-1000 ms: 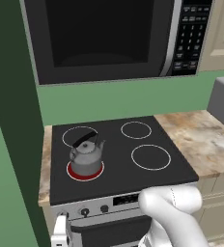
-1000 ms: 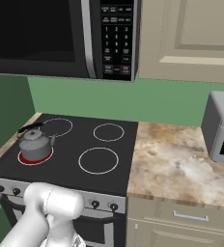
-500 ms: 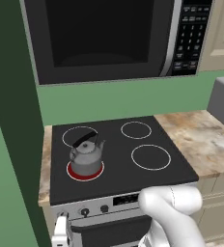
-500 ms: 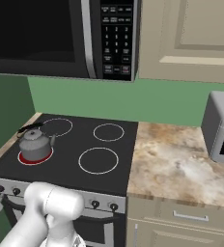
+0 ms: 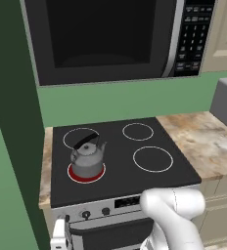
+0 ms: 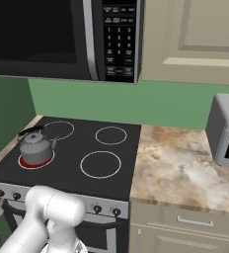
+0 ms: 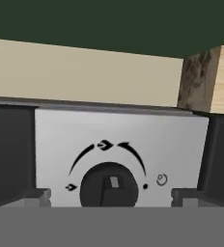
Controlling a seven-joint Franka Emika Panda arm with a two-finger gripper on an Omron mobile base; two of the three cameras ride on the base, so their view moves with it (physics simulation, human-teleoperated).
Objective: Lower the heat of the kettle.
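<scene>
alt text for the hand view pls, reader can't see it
Close-up of a round black stove knob with a grey pointer mark, set in a silver control panel printed with black arc and arrow markings. The gripper's two dark finger tips sit either side of the knob, apart. Above run a beige strip and a marbled countertop edge.

Green wall [image 5: 105,100] behind a black glass stovetop [image 5: 125,163]; a dark microwave [image 5: 110,36] hangs above it; cream cabinets [image 6: 195,39] to the right; marbled brown counter [image 6: 180,168] beside the stove, a grey toaster oven [image 6: 226,131] standing on it; drawers [image 6: 190,222] below.
</scene>
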